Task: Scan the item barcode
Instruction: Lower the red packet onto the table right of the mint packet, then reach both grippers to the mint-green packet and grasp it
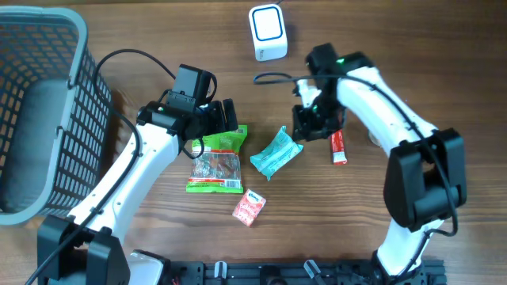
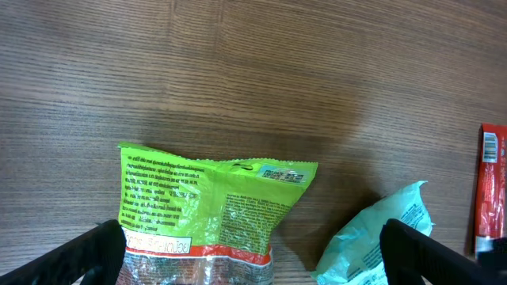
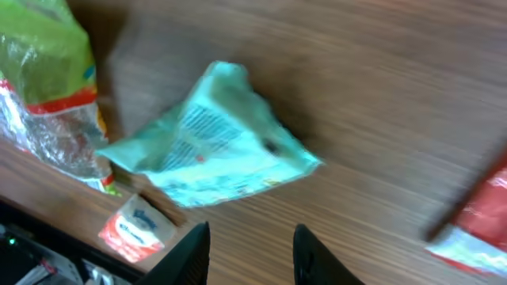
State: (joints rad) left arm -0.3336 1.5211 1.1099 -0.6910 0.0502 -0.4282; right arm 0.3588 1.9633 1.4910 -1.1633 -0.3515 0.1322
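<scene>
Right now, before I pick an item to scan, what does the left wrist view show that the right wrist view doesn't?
Left wrist only: sharp print on the green bag, and what looks like a barcode at the top end of the red stick. Right wrist only: the small red-and-white sachet and the whole teal packet, though blurred. Both: green bag, teal packet, red stick, wooden table.

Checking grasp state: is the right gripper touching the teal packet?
Apart. The right wrist view shows the right gripper with nothing between its spread fingers, and a strip of bare table separates them from the teal packet.
</scene>
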